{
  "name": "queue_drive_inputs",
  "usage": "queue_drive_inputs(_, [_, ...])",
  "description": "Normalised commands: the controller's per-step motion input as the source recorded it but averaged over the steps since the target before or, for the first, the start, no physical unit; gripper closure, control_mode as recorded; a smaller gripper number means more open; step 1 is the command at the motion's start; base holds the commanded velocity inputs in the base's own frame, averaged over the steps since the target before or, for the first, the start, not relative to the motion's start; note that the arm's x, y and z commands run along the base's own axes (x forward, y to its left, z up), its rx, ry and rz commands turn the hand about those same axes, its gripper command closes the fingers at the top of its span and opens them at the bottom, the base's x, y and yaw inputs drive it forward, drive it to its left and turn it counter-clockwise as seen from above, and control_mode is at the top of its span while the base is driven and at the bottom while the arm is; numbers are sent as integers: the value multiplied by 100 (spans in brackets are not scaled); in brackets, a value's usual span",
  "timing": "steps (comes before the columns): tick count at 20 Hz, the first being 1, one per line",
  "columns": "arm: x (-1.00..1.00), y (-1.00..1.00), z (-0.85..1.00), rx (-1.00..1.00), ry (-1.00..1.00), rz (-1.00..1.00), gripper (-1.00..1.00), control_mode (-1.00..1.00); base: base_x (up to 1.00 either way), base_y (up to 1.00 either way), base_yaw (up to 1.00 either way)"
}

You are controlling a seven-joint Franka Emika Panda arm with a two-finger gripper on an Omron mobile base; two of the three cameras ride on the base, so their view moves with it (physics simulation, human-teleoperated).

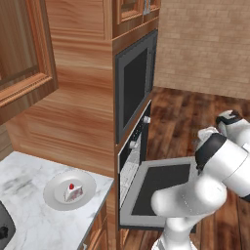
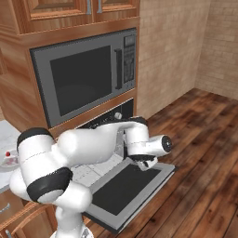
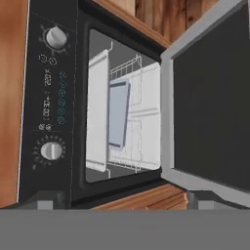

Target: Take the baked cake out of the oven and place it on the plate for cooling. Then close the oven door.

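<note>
The baked cake (image 1: 73, 191), a small white slice with a red berry, sits on the round white plate (image 1: 54, 195) on the marble counter; both also peek in at the left edge as cake (image 2: 7, 157) and plate (image 2: 10, 163). The black oven (image 1: 133, 152) stands open, its door (image 1: 161, 186) folded down flat. In the hand view, rolled sideways, the oven's knob strip (image 3: 49, 97) is left, the cavity with its wire racks (image 3: 128, 122) is in the middle, and the door (image 3: 210, 97) is right. My gripper (image 3: 126, 201) is open, empty, in front of the cavity over the door (image 2: 125, 190).
A grey-framed microwave (image 2: 83, 79) sits above the oven in the wood cabinetry. The marble counter (image 1: 24, 210) lies left of the oven column. Wood floor (image 2: 204, 153) spreads to the right, with a brick wall (image 1: 205, 44) behind.
</note>
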Motion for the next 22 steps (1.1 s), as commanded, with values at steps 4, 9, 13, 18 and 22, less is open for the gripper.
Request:
queue_drive_inputs(4, [-39,-76,-1,16,0,0,-100,-100,0,0,0])
queue_drive_inputs(9, [-39,-67,-15,18,0,0,-100,-100,0,0,0])
queue_drive_inputs(13, [-34,-54,-34,18,-2,2,-100,-100,0,0,0])
queue_drive_inputs(18, [-22,-43,-42,16,-5,7,-100,-100,0,0,0])
queue_drive_inputs(22, [-9,-36,-49,15,-7,11,-100,-100,0,0,0])
